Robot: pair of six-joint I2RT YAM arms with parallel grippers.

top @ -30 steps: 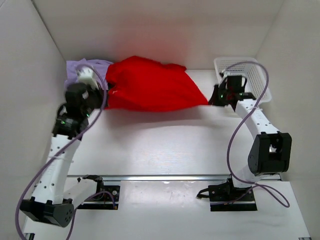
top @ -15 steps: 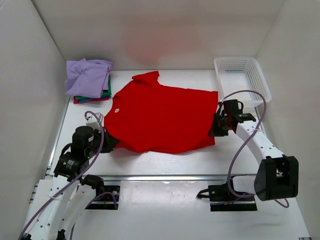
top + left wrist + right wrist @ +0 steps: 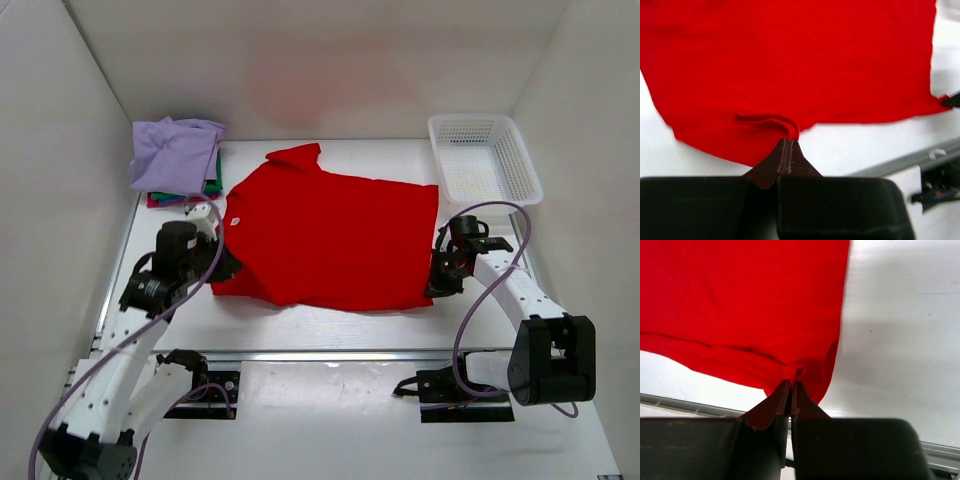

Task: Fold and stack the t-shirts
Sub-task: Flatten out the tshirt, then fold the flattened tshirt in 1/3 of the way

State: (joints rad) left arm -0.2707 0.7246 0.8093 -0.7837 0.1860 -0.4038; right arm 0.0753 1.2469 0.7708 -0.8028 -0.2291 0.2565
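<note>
Tension first: pinching plain bright red cloth t-shirt (image 3: 330, 235), lying spread on white counter (image 3: 330, 322), with left hand (image 3: 789, 145) at near-left edge and right hand (image 3: 791, 386) at near-right corner, both clamped; probably best pulling evenly, flattening before releasing.

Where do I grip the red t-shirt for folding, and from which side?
Its near long edge, from the arms' side: the red t-shirt lies flat, that edge held. The left gripper and right gripper are shut on it, one toward each end.
</note>
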